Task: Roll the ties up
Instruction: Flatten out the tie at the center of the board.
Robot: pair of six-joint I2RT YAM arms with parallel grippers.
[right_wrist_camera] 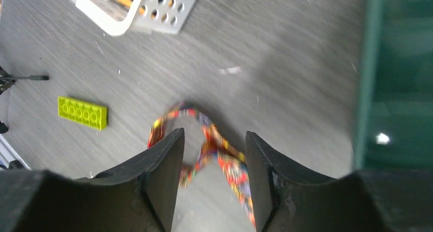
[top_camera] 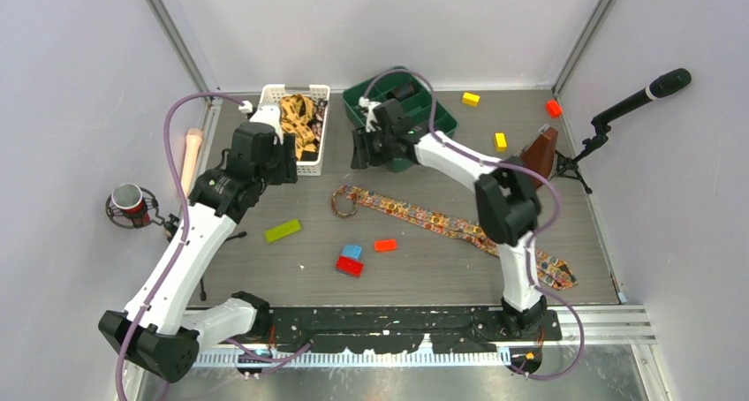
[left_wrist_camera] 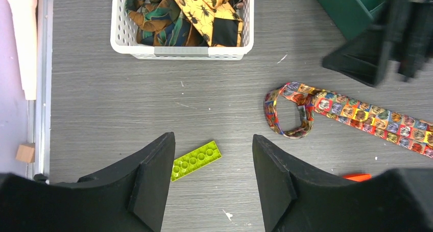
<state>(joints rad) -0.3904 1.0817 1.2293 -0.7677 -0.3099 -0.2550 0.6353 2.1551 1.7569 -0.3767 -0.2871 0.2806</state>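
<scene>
Loosely bunched ties [top_camera: 300, 123] fill the white basket [top_camera: 296, 88] beside the green bin [top_camera: 442, 118].

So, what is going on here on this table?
The job is rolling neckties. One patterned tie lies stretched on the table, its narrow end curled into a loose loop. The right gripper hovers open above that loop, holding nothing. The left gripper is open too, near the white basket with more ties.

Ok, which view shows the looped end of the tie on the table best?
Left wrist: the looped end is sharp, whole and unobstructed. Top external shows it small; right wrist shows it blurred, partly behind the right gripper's fingers.
</scene>
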